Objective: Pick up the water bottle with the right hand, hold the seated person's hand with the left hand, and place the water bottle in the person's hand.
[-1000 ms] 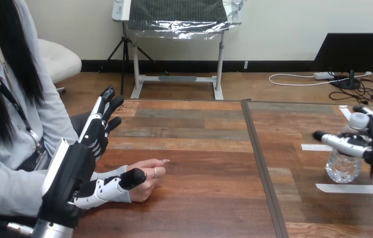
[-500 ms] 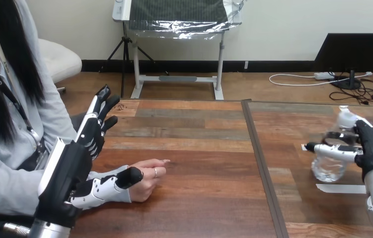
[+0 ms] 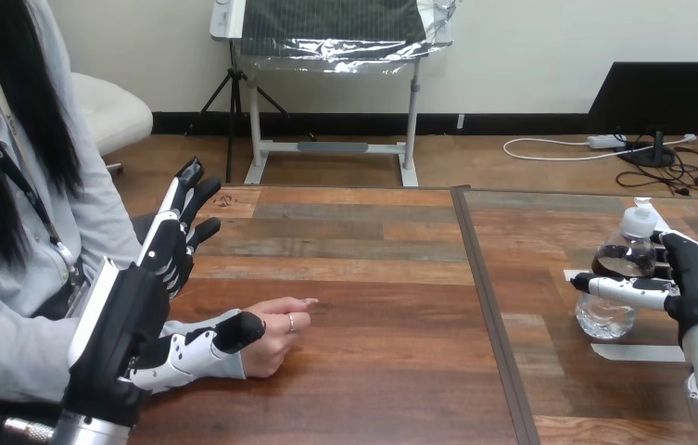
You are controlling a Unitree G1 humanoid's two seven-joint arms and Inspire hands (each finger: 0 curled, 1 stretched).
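Note:
A clear water bottle point(image 3: 615, 283) with a white cap is at the right of the table, leaning slightly. My right hand point(image 3: 694, 283) is closing on it: the thumb crosses its front and the fingers curl behind it. Whether its base touches the table I cannot tell. The person's hand point(image 3: 278, 332) rests on the wood at the left, loosely curled. My left hand point(image 3: 155, 301) is open beside and over the person's wrist, fingers straight and pointing away from me, thumb lying along the wrist without curling round it.
White tape strips point(image 3: 646, 352) mark the table near the bottle. A dark seam point(image 3: 488, 306) runs front to back between two tabletops. The person sits at the left edge, with bare wood between the two hands.
My right hand has moved the bottle slightly to the left, still among the tape marks. My left hand has drifted slightly left, still open; the person's hand has stayed put.

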